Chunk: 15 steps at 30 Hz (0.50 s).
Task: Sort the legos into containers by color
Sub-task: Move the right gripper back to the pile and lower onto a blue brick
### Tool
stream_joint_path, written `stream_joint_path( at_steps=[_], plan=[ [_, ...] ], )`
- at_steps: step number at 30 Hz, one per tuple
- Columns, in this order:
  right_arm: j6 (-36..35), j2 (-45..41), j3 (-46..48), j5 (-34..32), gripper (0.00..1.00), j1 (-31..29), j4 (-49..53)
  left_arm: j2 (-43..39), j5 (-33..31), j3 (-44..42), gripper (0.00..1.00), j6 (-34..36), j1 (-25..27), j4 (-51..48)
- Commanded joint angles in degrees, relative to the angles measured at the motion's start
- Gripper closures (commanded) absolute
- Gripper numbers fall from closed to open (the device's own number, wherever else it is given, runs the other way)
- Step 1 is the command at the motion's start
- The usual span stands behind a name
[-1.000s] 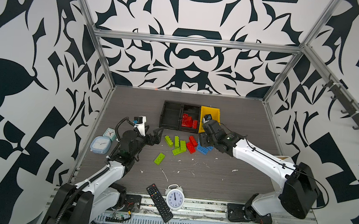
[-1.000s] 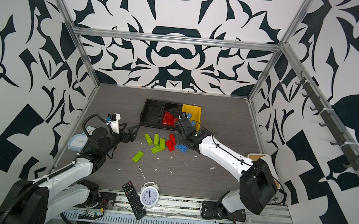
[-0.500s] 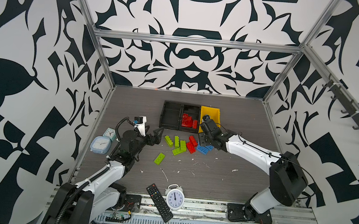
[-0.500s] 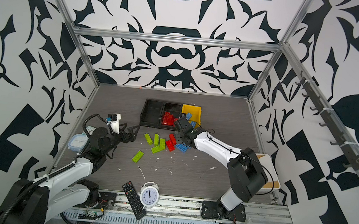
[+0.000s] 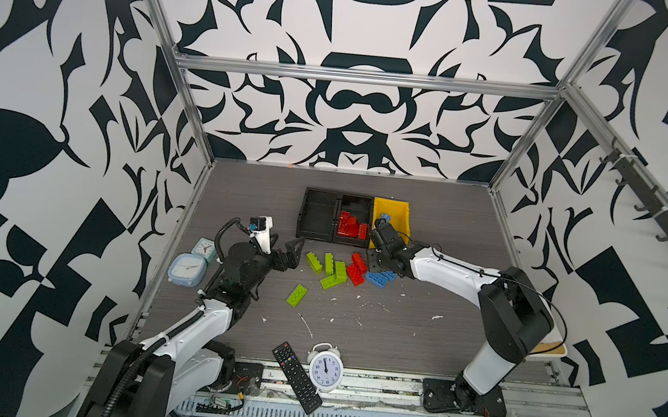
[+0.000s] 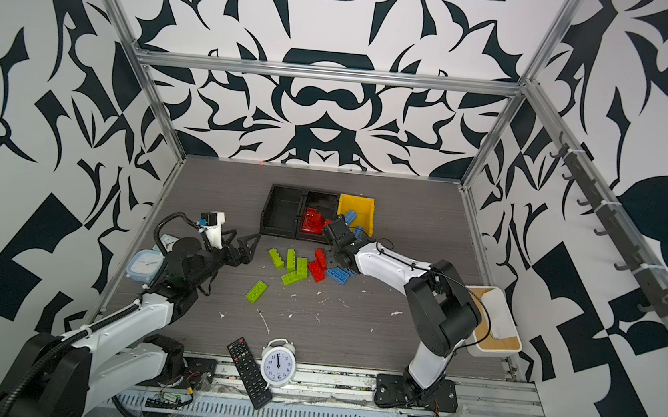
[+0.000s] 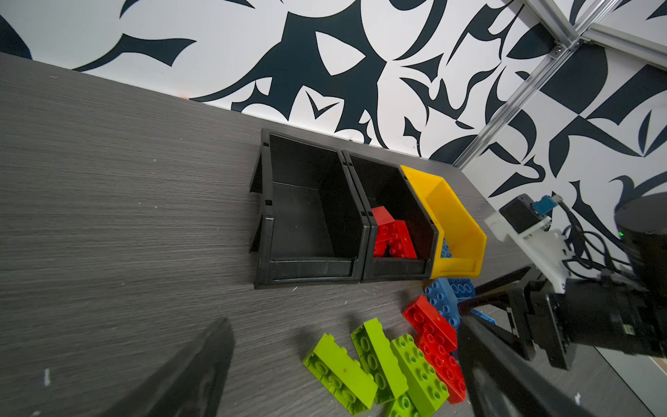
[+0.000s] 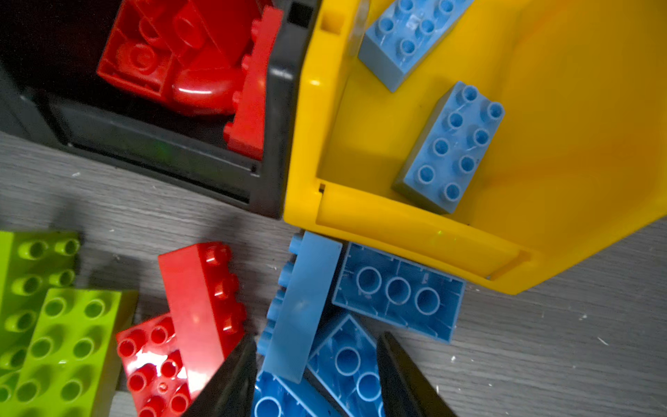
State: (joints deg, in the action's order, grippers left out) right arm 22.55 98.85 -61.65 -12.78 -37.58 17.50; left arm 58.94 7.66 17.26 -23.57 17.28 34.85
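At the grey table's (image 5: 447, 229) near edge a black remote control (image 5: 297, 377) lies just beside a white twin-bell alarm clock (image 5: 325, 368), a pale blue square clock (image 5: 187, 269) and a smaller mint clock (image 5: 205, 247) sit by the left wall, and a wooden-rimmed white tub (image 6: 496, 344) stands far right.

Loose on the grey wood-grain desk (image 5: 416, 330): lime green bricks (image 5: 334, 274), red bricks (image 5: 356, 268), blue bricks (image 5: 377, 279). Far centre: two black bins (image 5: 319, 216), the right one with red contents, and a yellow bin (image 5: 400, 216). Walls (image 5: 354, 107) white with bold black swirling pattern; white clock (image 5: 325, 367) and black remote (image 5: 297, 377) near, pale blue clock (image 5: 188, 268) left.
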Motion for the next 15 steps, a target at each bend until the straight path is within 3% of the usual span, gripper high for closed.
stream_joint_path(
  at_steps=[1,15],
  plan=[
    [0.8,-0.2,-1.5,-0.3,0.44,-0.1,-1.7,-0.1,-0.4,-0.2,0.01,0.1,0.1,0.7],
    [0.7,3.3,-2.6,0.0,0.50,0.4,-3.0,-0.5,-0.8,-0.3,0.01,0.1,0.1,0.5]
  ],
)
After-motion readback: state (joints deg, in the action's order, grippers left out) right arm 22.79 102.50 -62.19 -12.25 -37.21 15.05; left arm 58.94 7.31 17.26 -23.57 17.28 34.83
